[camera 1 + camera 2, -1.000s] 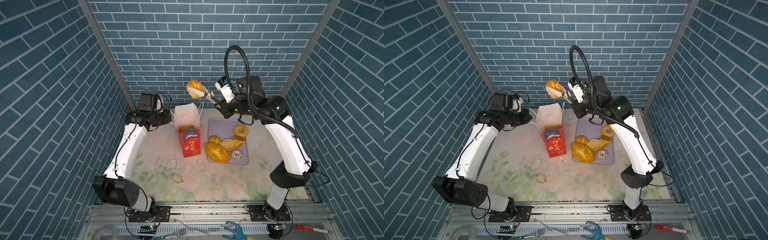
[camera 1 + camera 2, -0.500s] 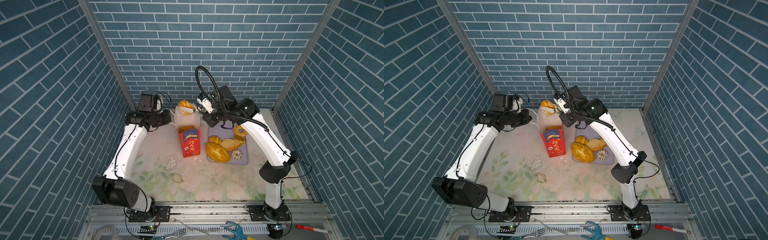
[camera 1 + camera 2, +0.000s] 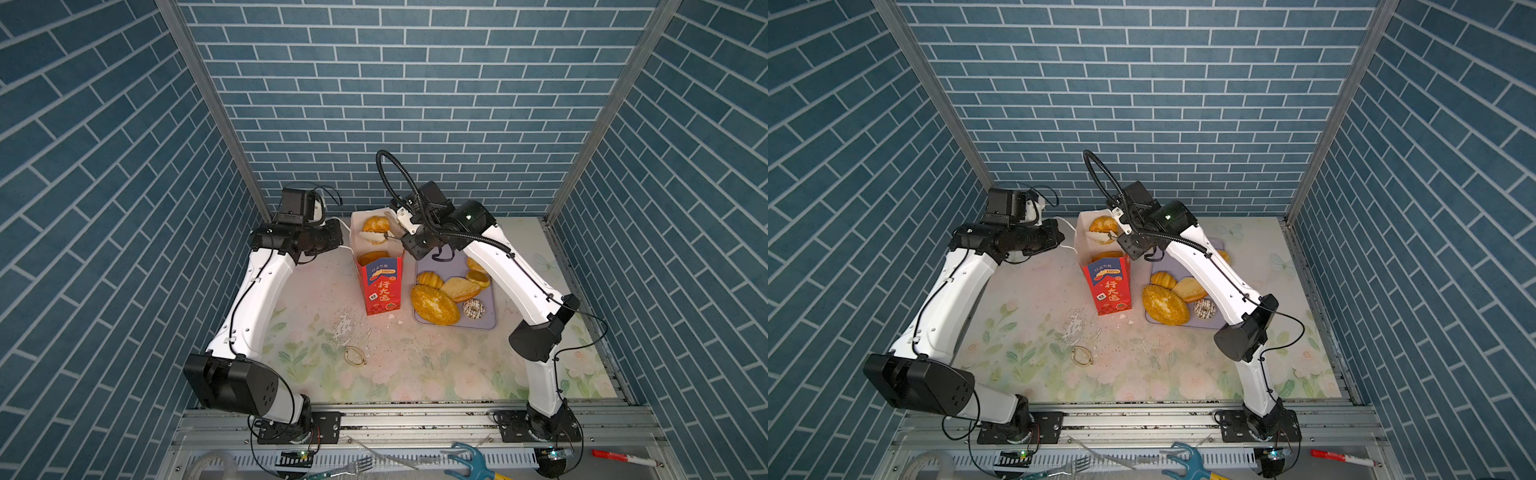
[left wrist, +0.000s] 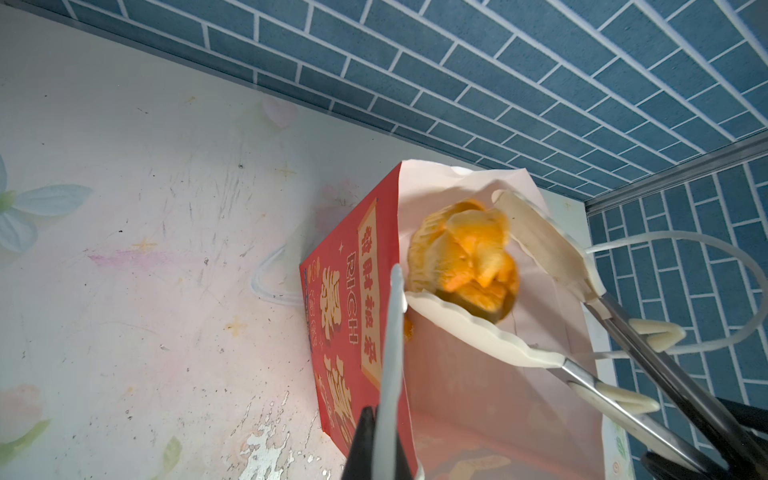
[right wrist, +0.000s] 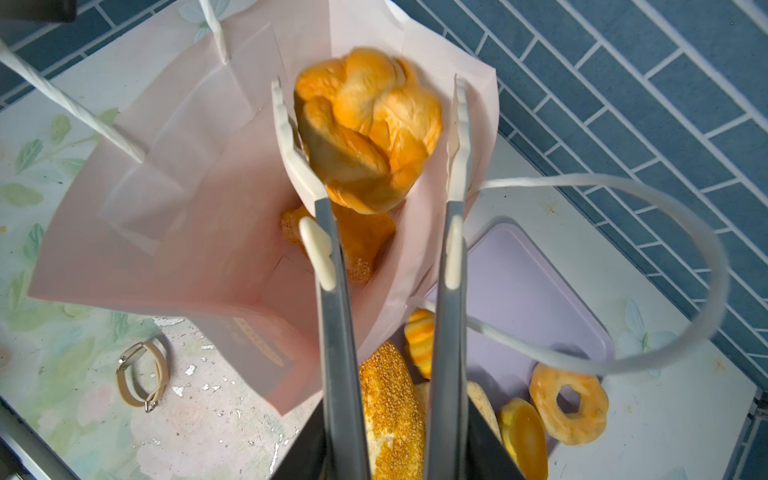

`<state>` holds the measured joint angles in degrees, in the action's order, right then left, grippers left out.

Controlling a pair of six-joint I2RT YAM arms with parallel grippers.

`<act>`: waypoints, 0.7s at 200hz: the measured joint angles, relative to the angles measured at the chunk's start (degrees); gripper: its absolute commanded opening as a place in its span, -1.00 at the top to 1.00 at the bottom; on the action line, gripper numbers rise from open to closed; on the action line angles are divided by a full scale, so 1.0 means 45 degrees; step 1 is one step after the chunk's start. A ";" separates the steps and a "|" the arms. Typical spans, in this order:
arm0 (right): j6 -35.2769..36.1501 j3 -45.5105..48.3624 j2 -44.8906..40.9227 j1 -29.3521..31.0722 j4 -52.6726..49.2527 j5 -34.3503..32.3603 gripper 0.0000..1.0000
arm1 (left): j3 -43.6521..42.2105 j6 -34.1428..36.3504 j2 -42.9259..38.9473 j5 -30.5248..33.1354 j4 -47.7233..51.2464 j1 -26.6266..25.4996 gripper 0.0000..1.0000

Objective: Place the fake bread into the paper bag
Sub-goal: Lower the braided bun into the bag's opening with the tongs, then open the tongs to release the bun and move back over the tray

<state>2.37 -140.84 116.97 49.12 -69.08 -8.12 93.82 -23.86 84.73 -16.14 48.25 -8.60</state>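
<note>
Right gripper (image 5: 368,104): tong blades apart. 1 blade touches the knotted bun (image 4: 461,257), the other stands clear of it, so no clamp. Bun is blurred and sits between the 2 blades at the mouth of the paper bag (image 3: 380,286), inside its white walls. Deeper in the bag lies 1 sugared bun (image 5: 361,245). Left gripper (image 4: 382,440): jaws together, pinched on the bag's white cord handle. Bag is upright on the table (image 3: 415,374), with a white cord handle on each side. Just beside the bag is a lilac tray (image 5: 519,282) with 6 pieces: seeded loaf (image 3: 434,305), drizzled doughnut (image 3: 473,309), ring doughnut (image 5: 569,403) and 3 smaller rolls. Metal clasp (image 3: 354,356) lies on the table in front of the bag.
</note>
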 measured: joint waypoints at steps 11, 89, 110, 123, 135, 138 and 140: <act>-0.0005 -0.0185 0.0053 0.0000 -0.0029 -0.0010 0.02 | -0.0005 0.0005 -0.0010 -0.0058 -0.0087 0.0000 1.00; -0.0447 -0.1243 0.0073 0.0000 0.0049 0.0019 0.01 | -0.0131 0.0068 -0.0087 -0.0350 -0.0277 0.0000 1.00; -0.0534 -0.1263 -0.0253 -0.0039 0.0107 -0.0073 0.02 | -0.0131 0.0078 -0.0087 -0.0350 -0.0277 0.0000 1.00; -0.0627 -0.1263 -0.0670 -0.0146 0.0117 -0.0117 0.02 | -0.0131 0.0087 -0.0087 -0.0350 -0.0277 0.0000 1.00; -0.0787 -0.1258 -0.1175 -0.0277 0.0117 -0.0170 0.02 | -0.0121 0.0112 -0.0083 -0.0345 -0.0277 0.0000 1.00; -0.0811 -0.1253 -0.1302 -0.0325 0.0117 -0.0204 0.03 | -0.0117 0.0117 -0.0083 -0.0345 -0.0277 0.0000 1.00; -0.0821 -0.1219 -0.1423 -0.0364 0.0136 -0.0228 0.02 | -0.0117 0.0117 -0.0083 -0.0345 -0.0277 0.0000 1.00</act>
<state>-1.32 -146.32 110.56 47.48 -68.47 -9.15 93.30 -23.33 84.36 -17.69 47.00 -8.60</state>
